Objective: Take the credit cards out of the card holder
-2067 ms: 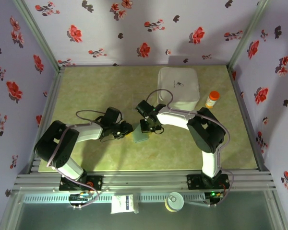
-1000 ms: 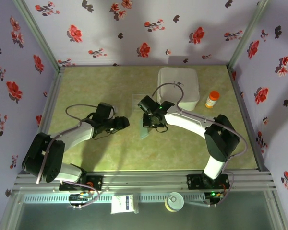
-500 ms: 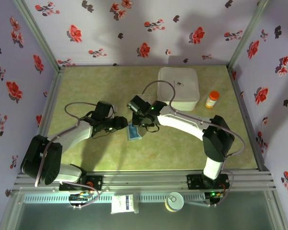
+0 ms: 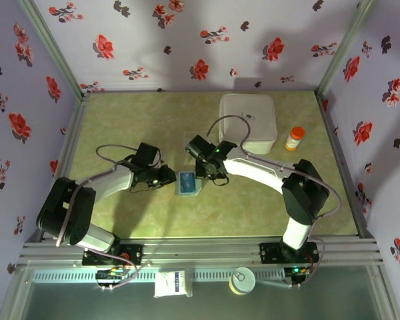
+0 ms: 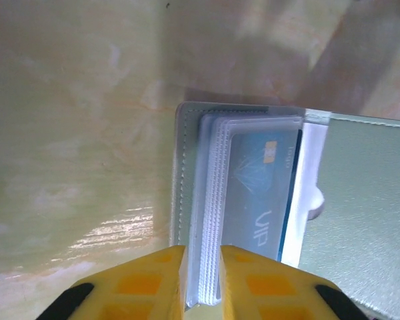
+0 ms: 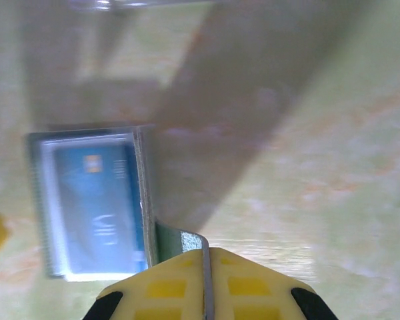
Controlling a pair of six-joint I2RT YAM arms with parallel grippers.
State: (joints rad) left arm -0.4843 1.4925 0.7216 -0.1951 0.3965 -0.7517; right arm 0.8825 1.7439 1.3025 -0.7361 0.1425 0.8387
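Risks dragging the whole card holder, open just 7 o'clock of table centre, not freeing the blue credit card, with left gripper part open beside sleeve stack at 9 o'clock and right gripper pinched on cover flap at 3 o'clock.

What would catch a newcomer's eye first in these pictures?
The open card holder lies mid-table, with a blue credit card marked VIP showing through its clear sleeves. The left hand hovers part open beside the sleeves' edge, and the right hand is clamped on the grey cover flap. Behind them stand a white box and an orange bottle.
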